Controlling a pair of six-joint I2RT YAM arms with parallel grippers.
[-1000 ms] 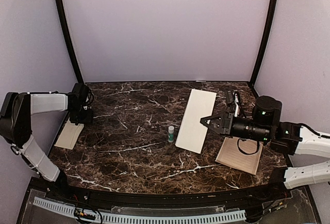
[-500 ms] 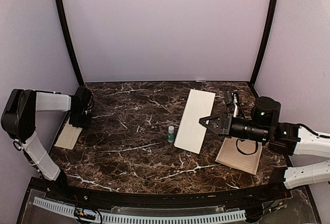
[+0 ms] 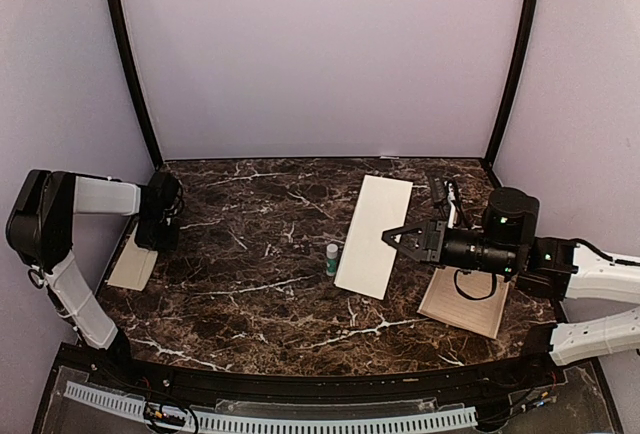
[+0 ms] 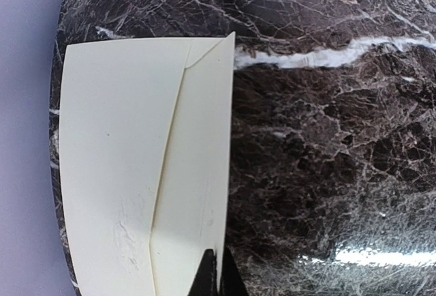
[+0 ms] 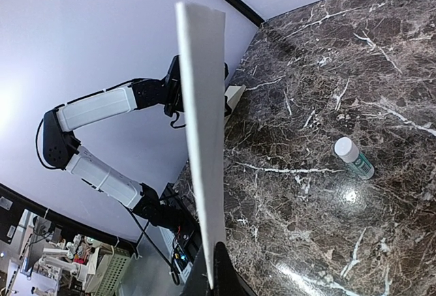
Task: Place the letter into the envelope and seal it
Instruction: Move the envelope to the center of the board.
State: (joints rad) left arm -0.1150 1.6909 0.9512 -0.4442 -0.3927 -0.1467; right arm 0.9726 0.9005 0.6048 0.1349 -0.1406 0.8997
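**A:** Dark veined marble covers the desk (image 3: pixel 250 284), with lilac walls around it. Where is the envelope?

**B:** The envelope (image 3: pixel 132 262) lies flat at the far left edge of the desk, close to the wall. The left wrist view shows its flap side up, with a slanting seam across the cream paper.

**A:** And the left claw (image 3: pixel 158 236)?

**B:** It is pinched shut on the envelope's long edge. The two dark tips meet over the paper at the bottom of that view.

**A:** What about the right claw (image 3: pixel 388 239)?

**B:** It is clamped on a long pale sheet (image 3: pixel 372 234) and holds it up off the desk, right of centre. Its own camera sees the sheet edge-on, rising from the tips.

**A:** Anything else there?

**B:** A small white-capped bottle (image 3: pixel 332 258) sits on the marble just left of that sheet. A shallow brown tray lies flat under the right arm.
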